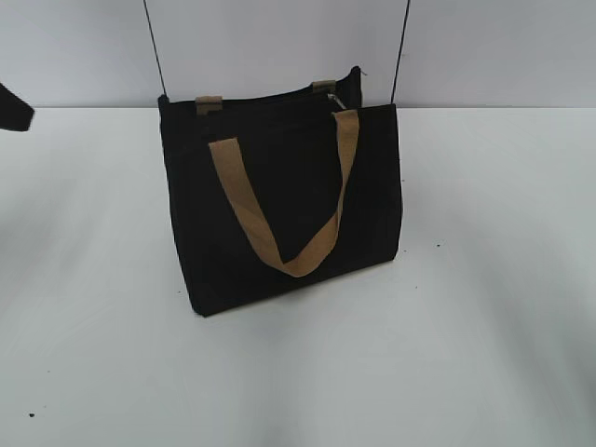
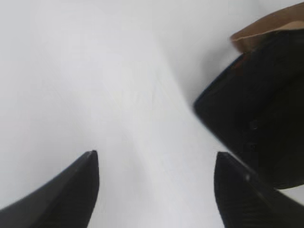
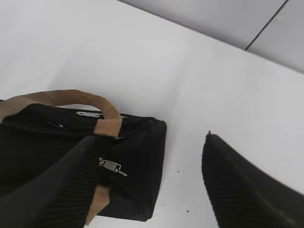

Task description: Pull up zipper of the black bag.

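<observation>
1. I see the bag point(image 1: 279, 205) upright at mid-table point(image 1: 484, 354), its front handle point(image 1: 279, 223) hanging down the near face; bare white surface lies on all sides of it, widest toward the near edge of the exterior view.
2. Along the top rim, the zipper point(image 1: 333, 99) shows only as a small metallic glint at the right rear corner; the rest of the line is too dark for me to trace.
3. My left gripper point(image 2: 156, 190) is spread wide, nothing between its fingers point(image 2: 71, 194); it hangs over bare table, with a bag corner point(image 2: 256, 123) just beside the right finger; I cannot tell whether they touch.
4. My right gripper point(image 3: 142, 190) is likewise spread and holds nothing; its left finger point(image 3: 52, 190) overlaps the bag's end, while the right finger stands over bare table.
5. In the right wrist view a silver pull tab point(image 3: 113, 166) lies on the bag's end beside the left finger; open table runs from the bag's edge to the back wall point(image 3: 228, 19).
</observation>
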Available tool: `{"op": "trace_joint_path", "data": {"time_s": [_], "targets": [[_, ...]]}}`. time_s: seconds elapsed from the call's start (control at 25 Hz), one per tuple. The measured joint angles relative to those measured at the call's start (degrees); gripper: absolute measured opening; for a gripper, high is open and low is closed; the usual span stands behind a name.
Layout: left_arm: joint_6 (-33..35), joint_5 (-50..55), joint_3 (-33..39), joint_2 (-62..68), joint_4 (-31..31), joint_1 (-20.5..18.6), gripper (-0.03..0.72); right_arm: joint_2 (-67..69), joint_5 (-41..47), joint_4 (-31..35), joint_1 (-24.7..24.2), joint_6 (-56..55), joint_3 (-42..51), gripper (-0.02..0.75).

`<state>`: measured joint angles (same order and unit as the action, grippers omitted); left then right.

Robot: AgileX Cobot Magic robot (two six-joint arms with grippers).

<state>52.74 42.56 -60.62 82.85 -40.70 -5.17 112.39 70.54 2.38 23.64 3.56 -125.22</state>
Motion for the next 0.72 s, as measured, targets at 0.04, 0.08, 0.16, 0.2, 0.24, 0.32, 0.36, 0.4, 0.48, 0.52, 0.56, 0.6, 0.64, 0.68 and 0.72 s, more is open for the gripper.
{"op": "trace_joint_path", "data": {"time_s": [0.04,0.08,0.16,0.2,0.24,0.32,0.36,0.4,0.48,0.52,0.56,0.6,0.64,0.68,0.72], "targets": [[-4.51,0.40,-1.70,-0.02,5.43,0.00,0.575,-0.74,0.00,-1.82,1.08,0.08,0.00,0.516],[-8.90,1.12,-3.83,-0.02,12.89,0.00,0.569,-1.47,0.00,-3.09,2.15,0.16,0.08,0.516],[-20.37,3.30,-7.72,-0.02,24.02,0.00,0.550,-3.01,-0.08,-4.96,3.61,0.27,1.23,0.516],[-25.32,4.55,-9.28,-0.13,29.10,0.00,0.538,-4.12,-0.16,-5.69,3.79,0.27,2.71,0.516],[-30.59,6.03,-10.88,-0.20,35.27,0.00,0.520,-5.47,-0.23,-6.84,3.86,0.15,4.47,0.516],[-40.42,8.45,-12.55,-0.71,45.59,0.00,0.492,-8.51,-0.35,-10.07,3.86,-1.17,10.32,0.516],[-42.54,8.92,-12.68,-1.20,48.07,-0.07,0.486,-10.48,-0.39,-12.13,3.86,-2.07,13.89,0.516],[-44.15,9.00,-12.68,-2.11,49.29,-0.12,0.483,-12.28,-0.45,-14.07,3.86,-2.87,17.13,0.516],[-44.47,8.25,-11.73,-4.96,47.35,-0.12,0.479,-17.42,-0.82,-15.57,3.86,-4.80,25.40,0.516],[-43.69,7.21,-10.57,-7.60,44.54,-0.12,0.477,-20.32,-1.70,-15.95,3.86,-5.61,28.89,0.516],[-42.76,6.25,-9.21,-9.72,42.50,-0.07,0.477,-22.81,-3.11,-16.01,3.52,-6.49,32.97,0.516],[-41.30,5.28,-7.20,-12.43,40.70,-0.07,0.477,-25.84,-4.61,-15.93,3.17,-7.23,36.89,0.516],[-40.24,4.76,-5.31,-15.24,38.57,-0.07,0.476,-28.86,-5.70,-15.59,2.70,-7.69,40.66,0.516],[-39.62,4.40,-2.48,-17.65,36.89,-0.07,0.476,-31.38,-6.81,-15.14,2.10,-7.96,43.74,0.516],[-39.12,4.29,-0.31,-20.13,36.13,-0.01,0.476,-34.45,-7.74,-14.78,1.55,-8.13,47.45,0.516]]}}
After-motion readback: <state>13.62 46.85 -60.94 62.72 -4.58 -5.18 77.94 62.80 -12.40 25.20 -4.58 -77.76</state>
